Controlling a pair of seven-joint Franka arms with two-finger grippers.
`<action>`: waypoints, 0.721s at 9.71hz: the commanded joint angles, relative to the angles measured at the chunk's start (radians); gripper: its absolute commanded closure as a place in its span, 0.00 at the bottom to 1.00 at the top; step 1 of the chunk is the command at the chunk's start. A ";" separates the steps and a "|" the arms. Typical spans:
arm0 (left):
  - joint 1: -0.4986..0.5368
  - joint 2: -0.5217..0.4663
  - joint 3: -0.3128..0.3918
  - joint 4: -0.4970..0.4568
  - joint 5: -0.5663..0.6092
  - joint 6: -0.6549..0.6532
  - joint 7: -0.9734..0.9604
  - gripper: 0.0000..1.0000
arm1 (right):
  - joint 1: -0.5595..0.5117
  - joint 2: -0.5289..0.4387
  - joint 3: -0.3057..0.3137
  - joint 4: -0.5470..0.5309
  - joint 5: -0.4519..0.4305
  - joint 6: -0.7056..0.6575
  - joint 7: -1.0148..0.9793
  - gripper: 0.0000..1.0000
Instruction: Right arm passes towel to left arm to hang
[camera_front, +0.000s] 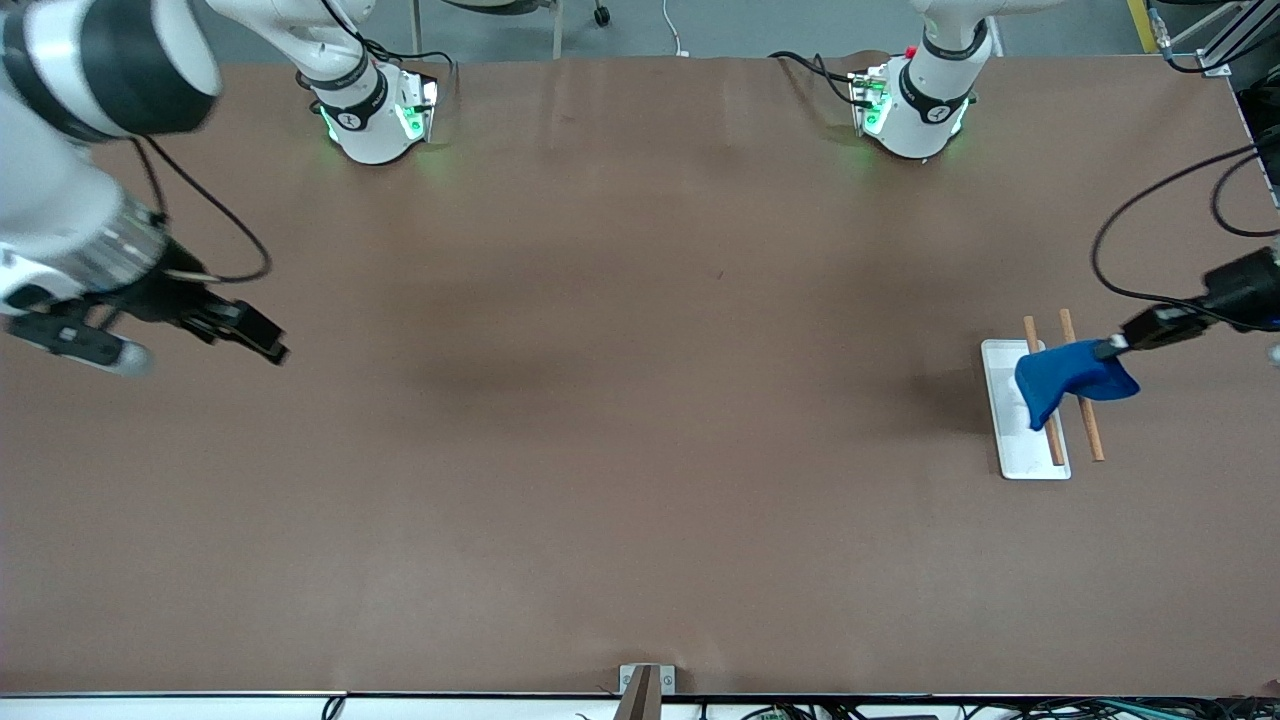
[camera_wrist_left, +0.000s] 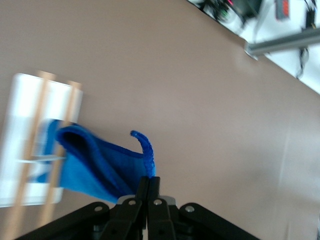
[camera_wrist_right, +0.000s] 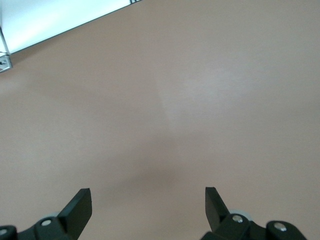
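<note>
Where the brown table (camera_front: 620, 420) meets its near edge, a small metal bracket (camera_front: 645, 680) is fixed at six o'clock. Toward three o'clock, a white tray (camera_front: 1005, 440) carrying two wooden rods (camera_front: 1085, 425) is seen, and the towel (camera_front: 1065, 382) is draped over them, pinched by the closed left gripper (camera_front: 1108, 348). At nine o'clock the right gripper (camera_front: 265, 340) is held over bare table, fingers spread wide. Grey floor is visible past the arm bases (camera_front: 375, 120).
</note>
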 joint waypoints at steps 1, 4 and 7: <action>-0.001 0.085 0.077 0.038 0.022 -0.001 -0.004 0.99 | 0.006 -0.022 -0.060 0.093 -0.017 -0.153 -0.082 0.00; 0.049 0.137 0.119 0.039 0.010 0.007 0.005 0.97 | 0.006 -0.063 -0.198 0.118 -0.014 -0.254 -0.283 0.00; 0.049 0.171 0.195 0.042 0.004 0.010 0.024 0.84 | 0.006 -0.074 -0.287 0.118 -0.014 -0.308 -0.406 0.00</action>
